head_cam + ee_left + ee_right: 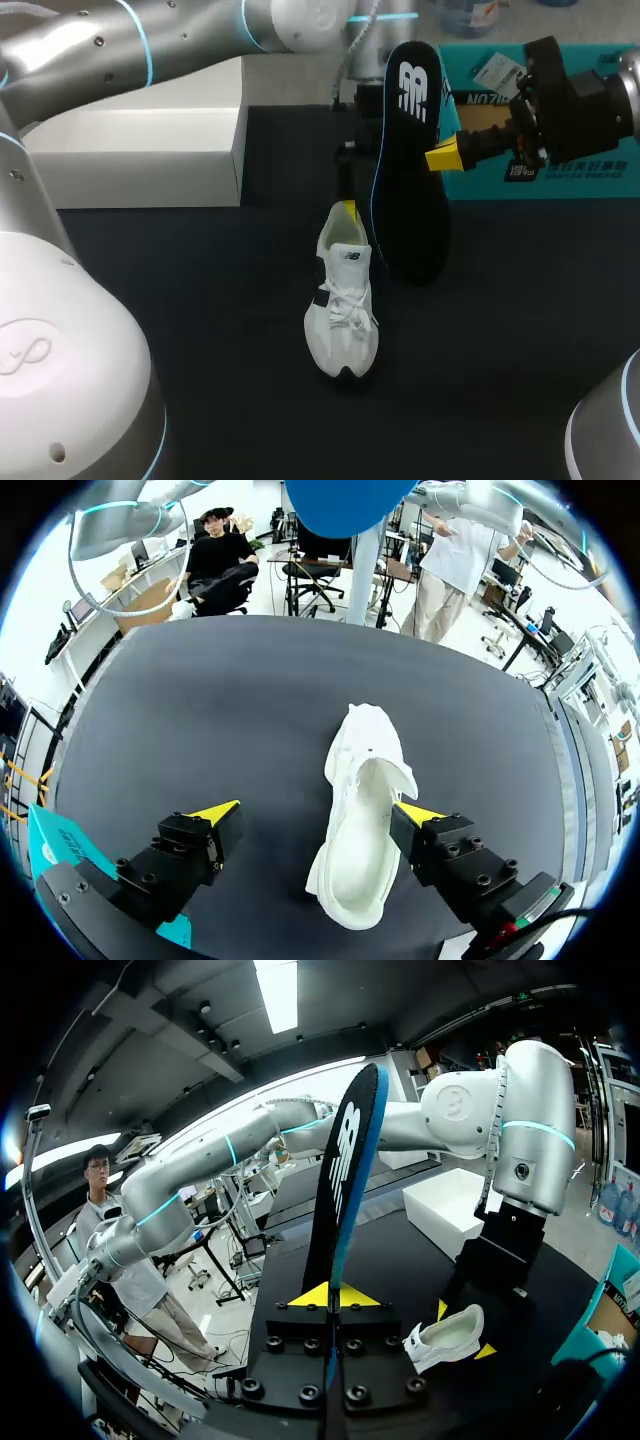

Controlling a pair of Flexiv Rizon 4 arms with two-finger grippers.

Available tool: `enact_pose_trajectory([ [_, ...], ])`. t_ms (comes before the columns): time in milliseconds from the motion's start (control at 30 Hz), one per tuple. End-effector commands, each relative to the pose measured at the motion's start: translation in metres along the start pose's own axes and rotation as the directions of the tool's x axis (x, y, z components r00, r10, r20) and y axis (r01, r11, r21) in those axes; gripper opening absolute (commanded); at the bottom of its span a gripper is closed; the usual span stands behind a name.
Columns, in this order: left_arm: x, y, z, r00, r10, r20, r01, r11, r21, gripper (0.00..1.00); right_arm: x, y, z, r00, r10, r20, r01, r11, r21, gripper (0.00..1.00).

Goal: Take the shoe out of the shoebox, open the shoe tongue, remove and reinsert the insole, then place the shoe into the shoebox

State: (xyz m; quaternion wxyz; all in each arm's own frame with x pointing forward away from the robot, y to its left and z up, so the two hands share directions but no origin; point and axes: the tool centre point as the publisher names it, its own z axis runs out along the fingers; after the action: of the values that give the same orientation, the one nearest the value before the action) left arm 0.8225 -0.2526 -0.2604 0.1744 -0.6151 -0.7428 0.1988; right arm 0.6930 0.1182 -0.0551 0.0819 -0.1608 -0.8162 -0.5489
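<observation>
"Where was the shoe?"

"The white lace-up sneaker (342,310) sat near the middle of the dark table (200,330), well apart from its edges. An open white cardboard box (150,150) stood rear left and a teal cardboard box (540,180) rear right."

"And the grippers?"

"The left gripper (318,813) hung spread wide over the sneaker's heel, gripping nothing. The right gripper (338,1297) pinched a black, blue-edged insole (410,170) upright beside the sneaker."
</observation>
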Motion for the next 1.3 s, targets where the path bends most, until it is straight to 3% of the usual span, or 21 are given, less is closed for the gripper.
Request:
enact_pose_trajectory([
  [33,0.01,-0.003,-0.019,0.922,-0.027,0.385,-0.04,0.985,0.165,1.0,-0.012,-0.005,-0.012,0.998,0.064,0.023,-0.062,0.996,-0.061,0.0],
  [200,0.008,-0.013,-0.031,0.871,-0.031,0.491,-0.079,0.976,0.201,1.0,-0.042,0.002,-0.045,0.993,0.122,-0.006,-0.122,0.983,-0.134,0.0],
  [400,0.008,-0.032,-0.043,0.835,0.007,0.55,-0.131,0.974,0.187,1.0,-0.074,0.011,-0.074,0.982,0.181,-0.054,-0.186,0.976,-0.111,0.0],
  [467,0.005,-0.041,-0.046,0.835,0.013,0.55,-0.12,0.98,0.159,1.0,-0.083,0.012,-0.083,0.983,0.183,-0.013,-0.183,0.977,-0.108,0.0],
  [1000,0.005,-0.041,-0.046,0.835,0.013,0.55,-0.12,0.98,0.159,1.0,-0.083,0.012,-0.083,0.983,0.183,-0.013,-0.183,0.977,-0.108,0.0],
  [1033,0.004,-0.04,-0.048,0.809,-0.006,0.588,-0.118,0.978,0.173,1.0,-0.083,0.012,-0.083,0.983,0.183,-0.013,-0.183,0.977,-0.108,0.0],
  [1167,0.0,-0.047,-0.062,0.71,0.029,0.703,-0.142,0.985,0.103,1.0,-0.092,0.017,-0.088,0.973,0.228,-0.043,-0.232,0.964,-0.131,0.0],
  [1300,-0.004,-0.057,-0.078,0.623,0.12,0.773,-0.166,0.986,-0.019,1.0,-0.108,0.028,-0.094,0.943,0.295,-0.153,-0.321,0.925,-0.201,0.0],
])
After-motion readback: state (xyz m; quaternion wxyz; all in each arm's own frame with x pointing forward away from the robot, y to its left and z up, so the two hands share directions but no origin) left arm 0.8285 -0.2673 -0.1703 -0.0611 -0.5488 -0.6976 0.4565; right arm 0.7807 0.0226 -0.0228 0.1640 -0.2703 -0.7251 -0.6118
